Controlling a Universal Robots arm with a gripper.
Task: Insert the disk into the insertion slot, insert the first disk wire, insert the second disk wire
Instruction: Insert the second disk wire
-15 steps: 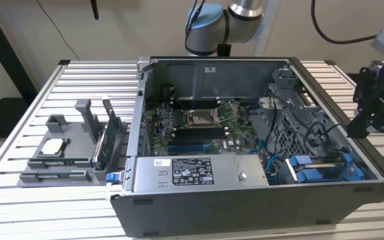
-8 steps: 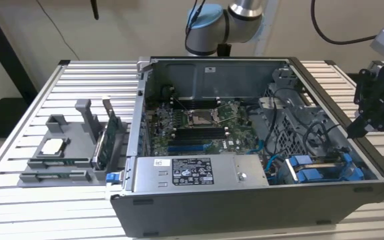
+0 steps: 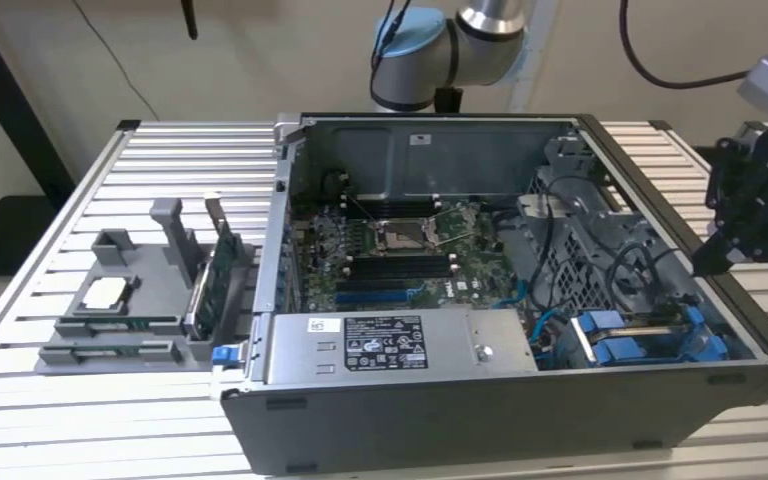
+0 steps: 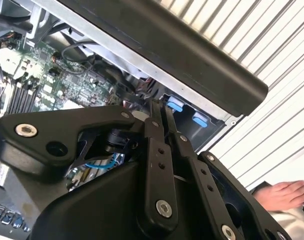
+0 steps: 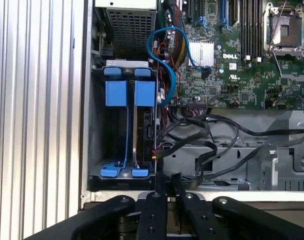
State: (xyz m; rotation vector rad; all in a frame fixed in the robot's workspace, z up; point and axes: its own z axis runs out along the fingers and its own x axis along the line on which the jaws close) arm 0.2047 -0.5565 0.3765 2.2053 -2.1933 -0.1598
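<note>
You see your pincer (image 5: 167, 178) pinched nearly shut, just outside the case (image 3: 518, 420), close to the disk (image 5: 145, 93) sitting in its slot.

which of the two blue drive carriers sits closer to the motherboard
The carrier beside the looping blue cable; the other carrier sits against the case's outer wall.

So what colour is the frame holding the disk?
Bright blue; the disk's carrier frame shows best in the first wrist view.
</note>
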